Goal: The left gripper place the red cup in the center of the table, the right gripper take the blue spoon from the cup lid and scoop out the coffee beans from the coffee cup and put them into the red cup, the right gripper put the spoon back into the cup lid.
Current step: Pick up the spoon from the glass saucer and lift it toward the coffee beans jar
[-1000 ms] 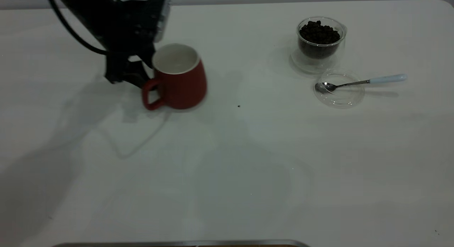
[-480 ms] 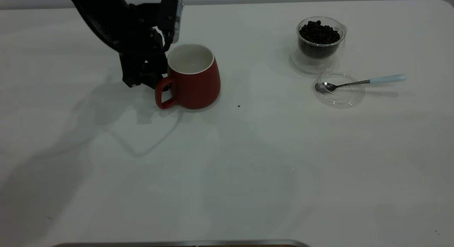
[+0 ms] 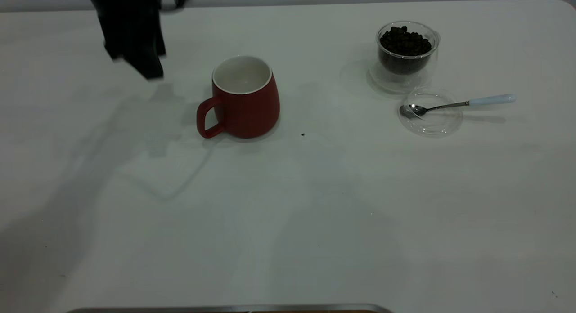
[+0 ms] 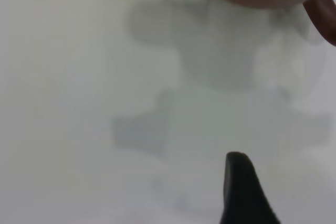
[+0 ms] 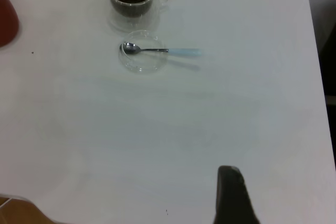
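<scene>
Red cup [image 3: 245,99]: stood upright, mid-table toward the far edge. Left gripper [image 3: 135,56]: apart near the far-left corner, grip state indiscernible.

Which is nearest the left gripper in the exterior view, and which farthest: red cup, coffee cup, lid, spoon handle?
Left gripper is at the table's far left, raised.
1. Red cup, just right of it, near centre.
2. Coffee cup, far right, toward the back.
3. Lid, in front of the coffee cup.
4. Spoon handle, farthest right, sticking out past the lid.
</scene>
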{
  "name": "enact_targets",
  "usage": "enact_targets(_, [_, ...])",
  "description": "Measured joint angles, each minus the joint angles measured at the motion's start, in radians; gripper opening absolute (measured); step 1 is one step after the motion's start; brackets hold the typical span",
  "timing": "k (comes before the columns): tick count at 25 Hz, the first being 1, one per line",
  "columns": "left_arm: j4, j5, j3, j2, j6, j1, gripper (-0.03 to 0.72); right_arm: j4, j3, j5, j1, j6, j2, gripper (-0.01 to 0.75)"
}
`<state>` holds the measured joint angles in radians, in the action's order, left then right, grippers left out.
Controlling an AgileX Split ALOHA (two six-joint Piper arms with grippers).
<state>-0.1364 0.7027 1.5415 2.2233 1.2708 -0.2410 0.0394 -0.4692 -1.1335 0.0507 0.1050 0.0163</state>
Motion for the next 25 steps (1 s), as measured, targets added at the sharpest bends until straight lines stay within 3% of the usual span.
enact_targets(9, [0.004,0.179,0.000,-0.379,-0.467,0.000,0.475,0.000,0.000,0.000,0.000,0.000,0.000,0.496])
enact_targets(16, [0.006,0.462,-0.001,-0.704,-0.710,0.000,0.475,0.000,0.000,0.000,0.000,0.000,0.000,0.496])
enact_targets(25, [0.007,0.462,-0.102,-1.078,-0.941,0.000,0.475,0.001,0.000,0.000,0.000,0.000,0.000,0.496])
